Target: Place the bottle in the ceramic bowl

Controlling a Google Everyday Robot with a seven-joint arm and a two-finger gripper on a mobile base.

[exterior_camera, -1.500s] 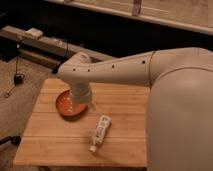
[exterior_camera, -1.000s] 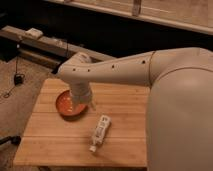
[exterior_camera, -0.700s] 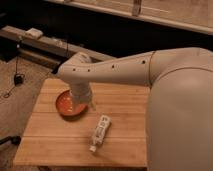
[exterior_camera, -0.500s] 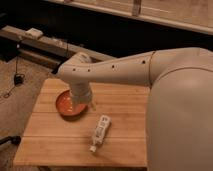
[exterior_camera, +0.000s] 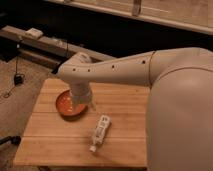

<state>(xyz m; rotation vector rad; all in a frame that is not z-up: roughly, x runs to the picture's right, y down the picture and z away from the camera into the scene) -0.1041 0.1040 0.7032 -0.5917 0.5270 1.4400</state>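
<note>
The pale bottle (exterior_camera: 100,131) lies on its side on the wooden table (exterior_camera: 55,140), cap end toward the front edge. The orange-red ceramic bowl (exterior_camera: 66,103) sits on the table's left part, partly covered by my arm. My gripper (exterior_camera: 82,106) hangs at the end of the white arm over the bowl's right edge, up and to the left of the bottle and apart from it. The gripper holds nothing that I can see.
The large white arm (exterior_camera: 175,95) fills the right side and hides the table's right part. A dark bench or shelf (exterior_camera: 45,45) runs behind the table. Cables and a small box (exterior_camera: 18,79) lie on the carpet at the left.
</note>
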